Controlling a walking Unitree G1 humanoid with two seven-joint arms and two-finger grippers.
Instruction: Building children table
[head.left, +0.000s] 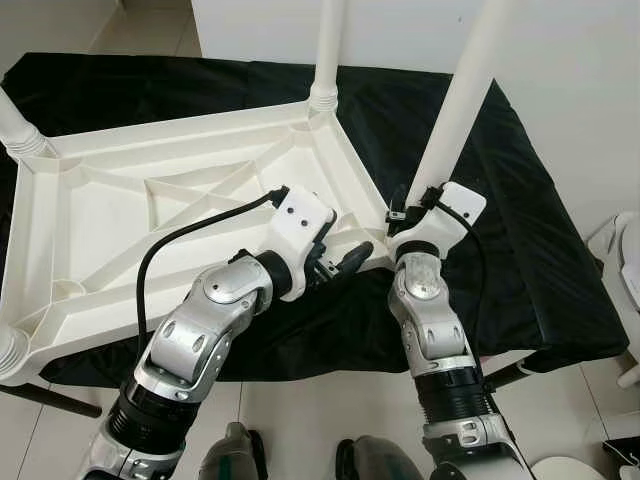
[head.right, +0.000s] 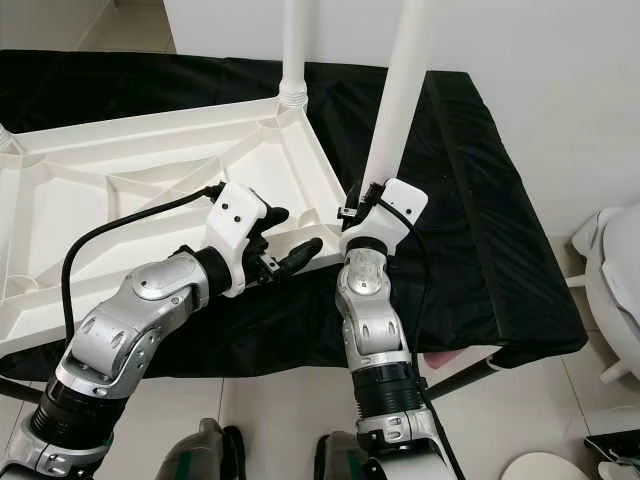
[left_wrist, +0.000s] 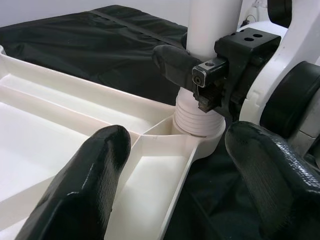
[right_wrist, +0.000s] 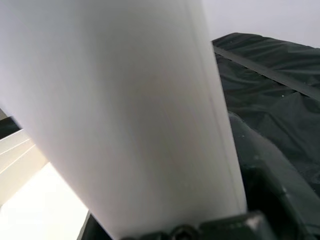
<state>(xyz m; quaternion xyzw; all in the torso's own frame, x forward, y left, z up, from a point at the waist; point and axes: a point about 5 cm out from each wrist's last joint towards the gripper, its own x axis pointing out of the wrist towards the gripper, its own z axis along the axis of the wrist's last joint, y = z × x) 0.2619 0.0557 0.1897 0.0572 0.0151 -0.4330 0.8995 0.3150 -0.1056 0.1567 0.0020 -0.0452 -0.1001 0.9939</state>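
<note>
A white children's table top (head.left: 180, 125) lies upside down on a black cloth. At its near right corner a white leg (head.left: 455, 110) stands in the ribbed socket (left_wrist: 197, 125), leaning a little to the right. My right gripper (head.left: 405, 212) is shut on this leg just above the socket, and the leg (right_wrist: 125, 110) looms close in the right wrist view. My left gripper (head.left: 340, 245) is open just left of that corner, one finger over the table's rim and one outside it, holding nothing. The left wrist view looks between its fingers (left_wrist: 95, 170) at the socket.
Another leg (head.left: 327, 50) stands in the far right corner, and two more (head.left: 18, 125) (head.left: 10, 350) stand at the left corners. The black cloth (head.left: 520, 230) covers a low stand ending right of my arms. A white object (head.left: 625, 260) sits at the right on the tiled floor.
</note>
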